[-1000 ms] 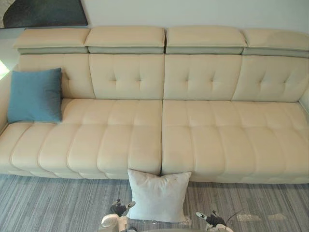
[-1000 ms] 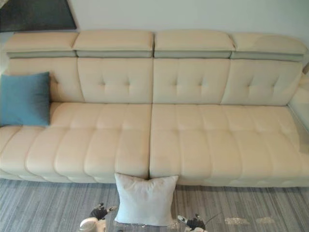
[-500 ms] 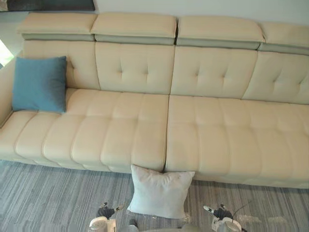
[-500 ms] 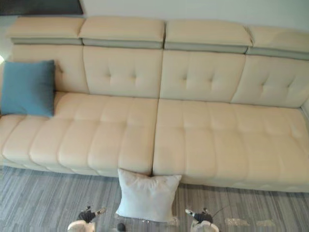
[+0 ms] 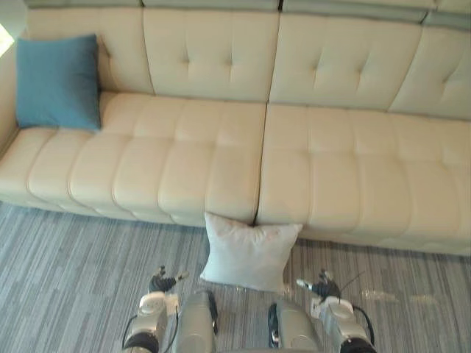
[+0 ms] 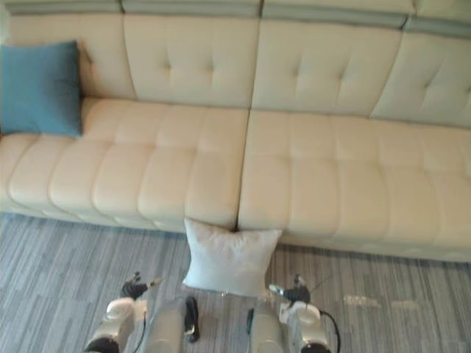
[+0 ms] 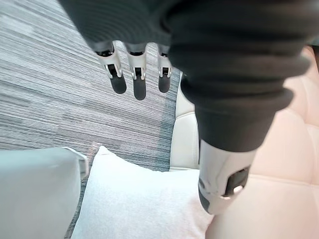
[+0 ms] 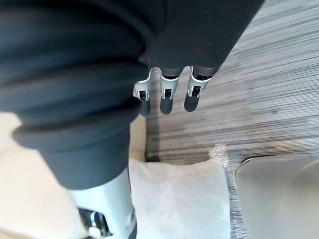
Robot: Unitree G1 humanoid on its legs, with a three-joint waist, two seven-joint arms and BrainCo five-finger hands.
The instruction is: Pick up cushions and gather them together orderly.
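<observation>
A white cushion [image 5: 249, 254] stands on the striped carpet, leaning against the front of the cream sofa [image 5: 221, 147] at its middle seam; it also shows in the wrist views [image 7: 139, 204] [image 8: 179, 199]. A blue cushion [image 5: 57, 81] rests upright at the sofa's left end against the backrest. My left hand [image 5: 163, 282] hangs low, to the left of the white cushion, fingers [image 7: 134, 74] straight and holding nothing. My right hand [image 5: 318, 285] hangs to the cushion's right, fingers [image 8: 167, 94] straight and empty too.
Grey striped carpet [image 5: 66, 272] stretches in front of the sofa. The sofa's seat between the blue cushion and its right end is bare. A shiny patch [image 5: 379, 296] lies on the carpet to the right.
The camera has tilted down and moved closer: the sofa and cushions have shifted up in the picture, and both arms show more. The cushions themselves have not moved.
</observation>
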